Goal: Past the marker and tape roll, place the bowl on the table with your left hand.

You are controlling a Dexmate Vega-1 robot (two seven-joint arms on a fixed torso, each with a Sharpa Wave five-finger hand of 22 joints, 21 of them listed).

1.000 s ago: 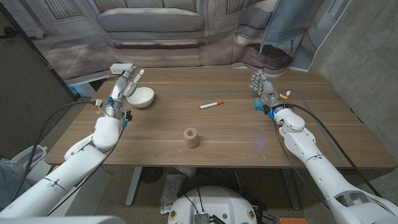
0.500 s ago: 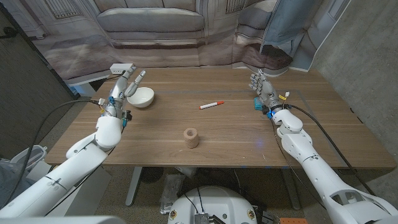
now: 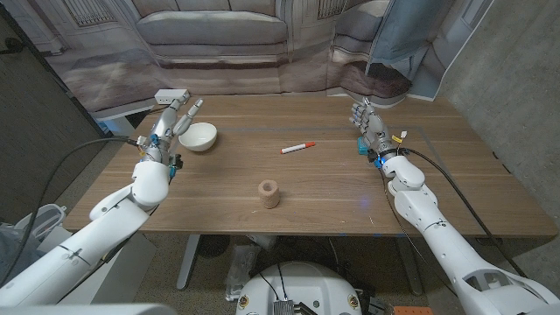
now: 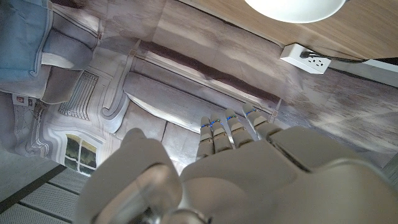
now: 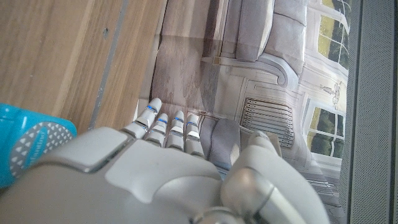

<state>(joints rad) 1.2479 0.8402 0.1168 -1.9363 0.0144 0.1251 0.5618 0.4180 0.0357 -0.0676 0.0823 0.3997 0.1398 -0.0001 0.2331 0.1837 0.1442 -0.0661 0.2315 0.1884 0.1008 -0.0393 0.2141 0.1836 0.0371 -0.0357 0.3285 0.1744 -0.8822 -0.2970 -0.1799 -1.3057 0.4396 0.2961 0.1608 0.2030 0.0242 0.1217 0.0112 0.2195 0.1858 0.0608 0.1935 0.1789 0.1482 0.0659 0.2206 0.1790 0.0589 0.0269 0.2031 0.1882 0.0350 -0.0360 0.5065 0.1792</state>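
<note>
Wooden surface [image 3: 315,188] with a plank-grain top, pretty sparse setup. White bowl [image 3: 199,136] sits on it toward the far left corner. Red-and-white marker [image 3: 298,147] lies near the middle, angled a bit. Closer to the front edge there's a tan tape roll [image 3: 269,193] standing on its own, well apart from the marker. Over on the right side a small teal object [image 3: 362,147] rests on the wood too.

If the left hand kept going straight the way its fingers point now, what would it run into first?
Probably nothing on the table. The left hand points toward the table's far edge, with the white bowl just beside its fingers, not ahead. Beyond looks free up to the printed backdrop, though depth is hard to judge.
</note>
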